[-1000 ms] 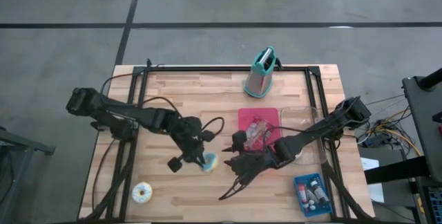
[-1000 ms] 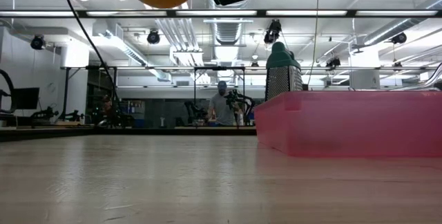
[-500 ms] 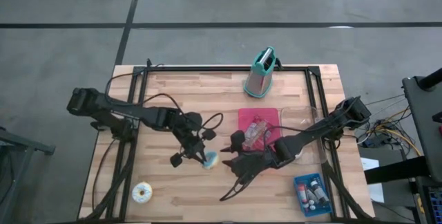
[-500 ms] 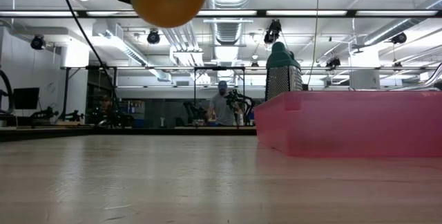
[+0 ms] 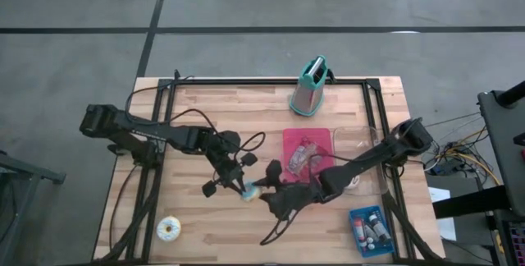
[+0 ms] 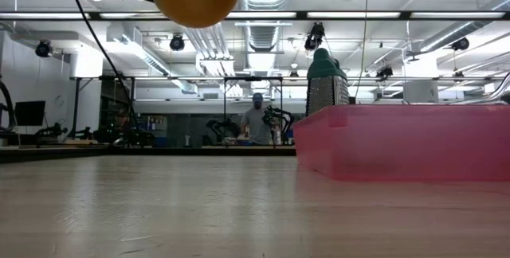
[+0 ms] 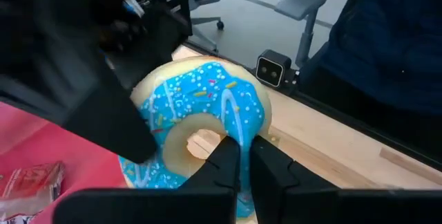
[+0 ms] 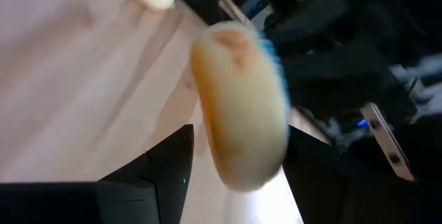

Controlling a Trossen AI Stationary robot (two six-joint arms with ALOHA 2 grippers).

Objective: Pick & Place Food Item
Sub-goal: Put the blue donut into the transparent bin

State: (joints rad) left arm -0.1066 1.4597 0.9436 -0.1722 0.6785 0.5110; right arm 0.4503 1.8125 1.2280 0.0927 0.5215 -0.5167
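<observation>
- blue-iced donut [image 5: 249,190] up off the table, pinched on its rim by our left gripper [image 7: 238,172].
- our right gripper [image 8: 238,158] has just slid in, fingers apart around it: handover looks imminent.

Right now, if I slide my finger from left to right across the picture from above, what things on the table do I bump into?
White frosted donut → blue frosted donut held up by the left gripper → teal-handled grater → blue box of small bottles.
</observation>
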